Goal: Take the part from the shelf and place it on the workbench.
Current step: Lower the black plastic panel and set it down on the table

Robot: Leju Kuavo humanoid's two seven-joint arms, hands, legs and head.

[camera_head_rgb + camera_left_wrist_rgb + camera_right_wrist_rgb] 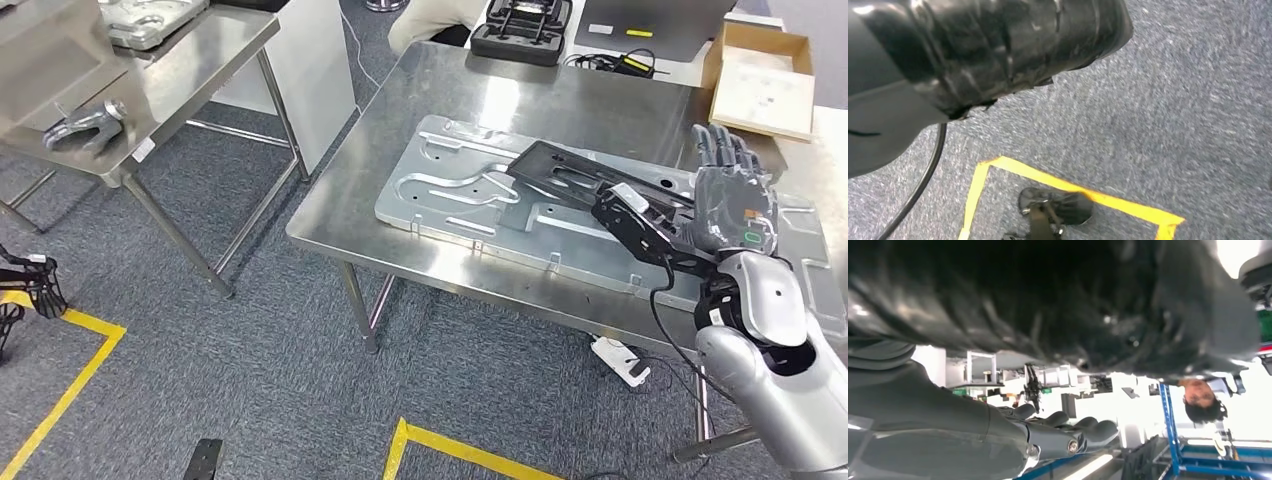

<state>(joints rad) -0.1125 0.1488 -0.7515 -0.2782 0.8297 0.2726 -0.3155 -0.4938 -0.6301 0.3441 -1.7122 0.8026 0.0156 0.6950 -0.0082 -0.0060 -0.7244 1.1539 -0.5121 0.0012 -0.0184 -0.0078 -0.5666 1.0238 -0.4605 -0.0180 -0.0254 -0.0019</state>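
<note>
The part [570, 172] lies on the plate [450, 190] on the workbench [520, 100].

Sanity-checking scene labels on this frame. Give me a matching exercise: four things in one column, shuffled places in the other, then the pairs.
Things
1. black part
2. cardboard box
3. yellow tape
4. black case

Places
A. on the carpet floor
B. far edge of the workbench, middle
C. lying on the silver plate, at the right hand
D. far right corner of the workbench

Pairs: 1-C, 2-D, 3-A, 4-B
</note>
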